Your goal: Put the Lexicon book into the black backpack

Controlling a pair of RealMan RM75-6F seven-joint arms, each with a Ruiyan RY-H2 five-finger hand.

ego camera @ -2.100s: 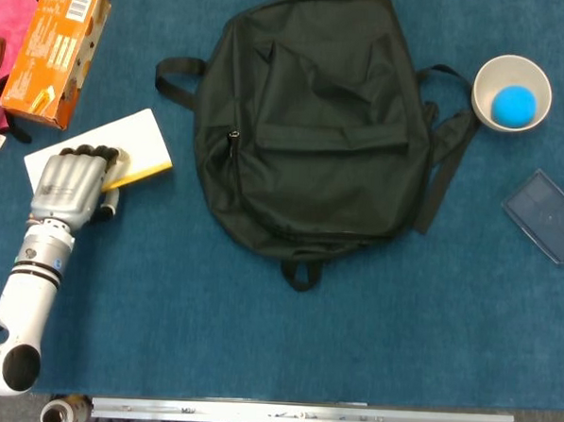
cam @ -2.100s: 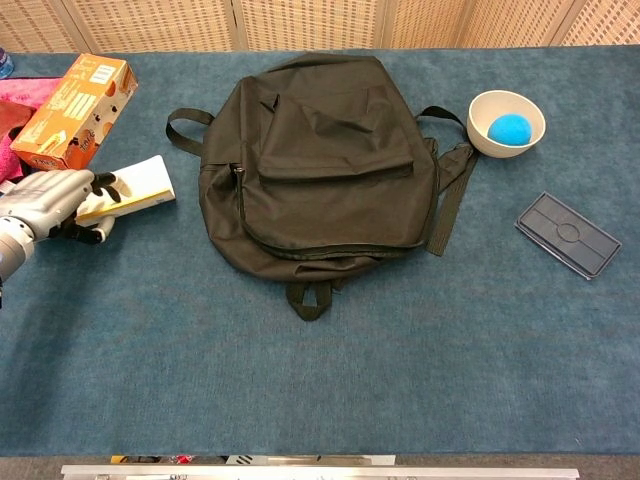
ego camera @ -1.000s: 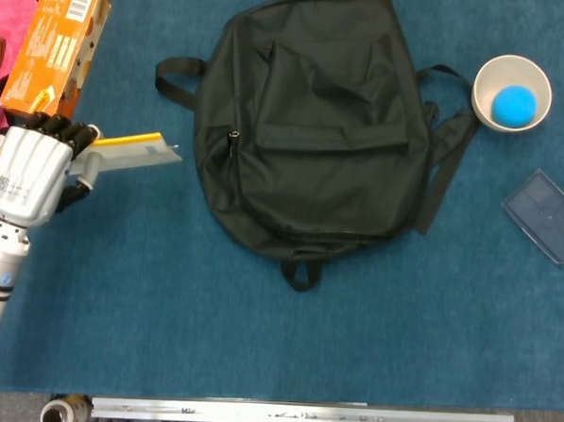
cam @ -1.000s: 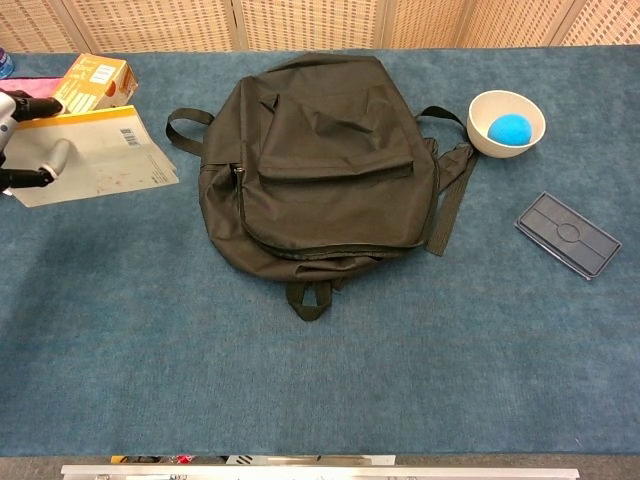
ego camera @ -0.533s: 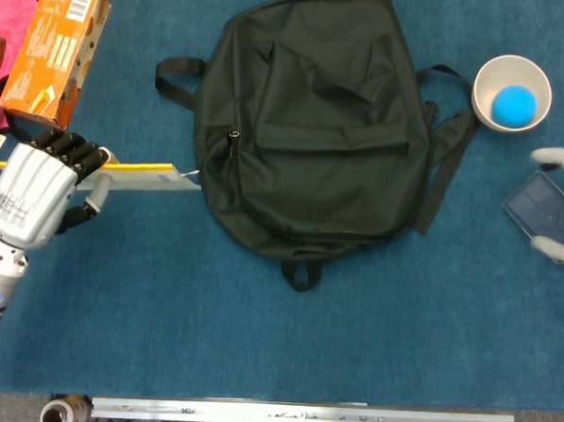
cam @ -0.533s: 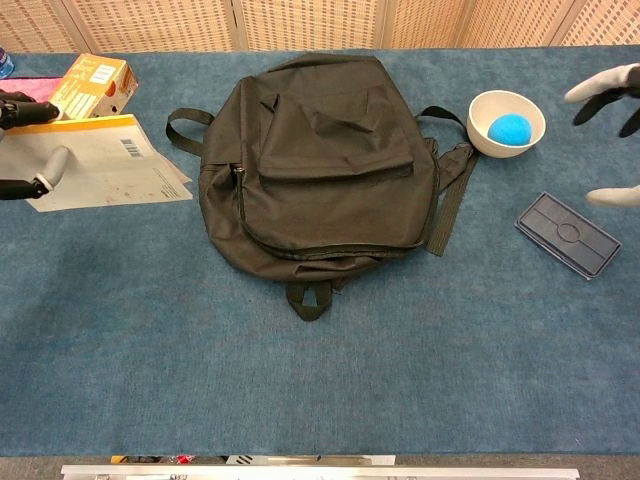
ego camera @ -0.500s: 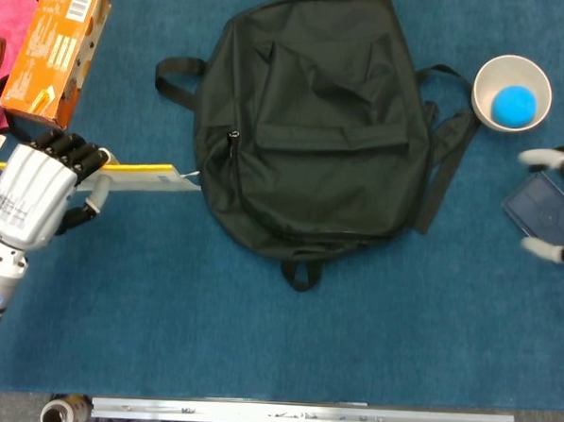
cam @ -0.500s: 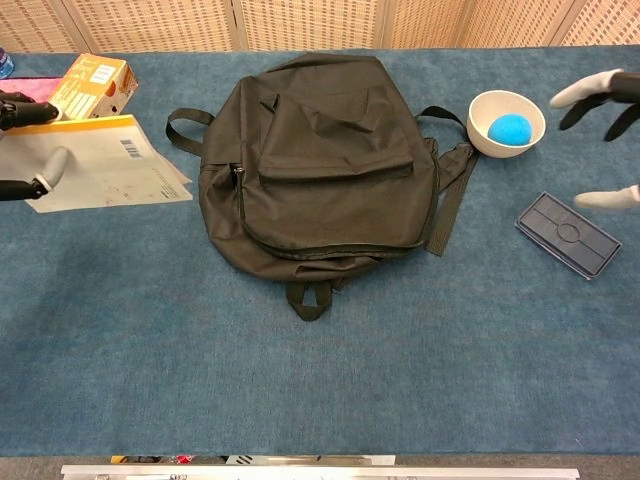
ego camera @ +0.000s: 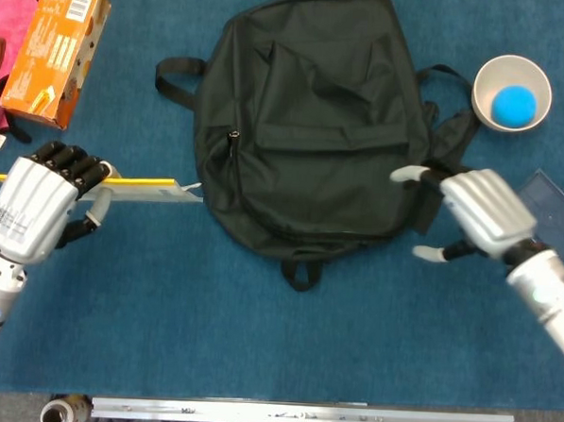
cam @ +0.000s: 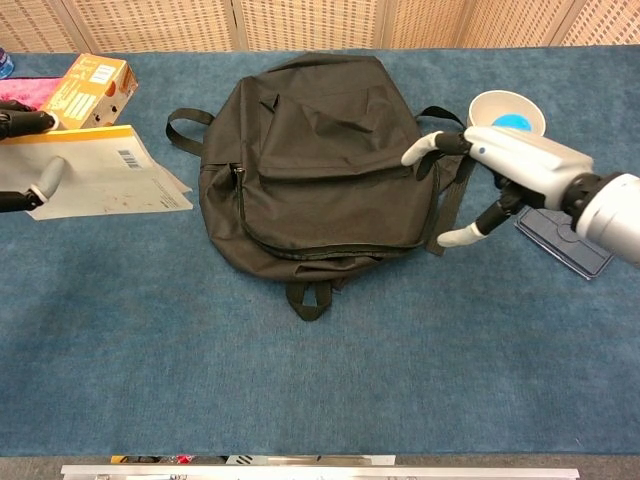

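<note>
The black backpack lies flat in the middle of the blue table, its zippers closed as far as I can see. My left hand holds the Lexicon book lifted off the table to the left of the backpack; the book is edge-on in the head view, with a yellow spine, and its pale cover with a barcode shows in the chest view. My right hand hovers at the backpack's right side with fingers spread, holding nothing.
An orange box and a pink cloth sit at the far left. A white bowl with a blue ball stands at the back right, and a dark flat case lies near my right arm.
My right hand has come in from the right edge and now hovers over the backpack's right side. My left hand has lifted the book off the table.
</note>
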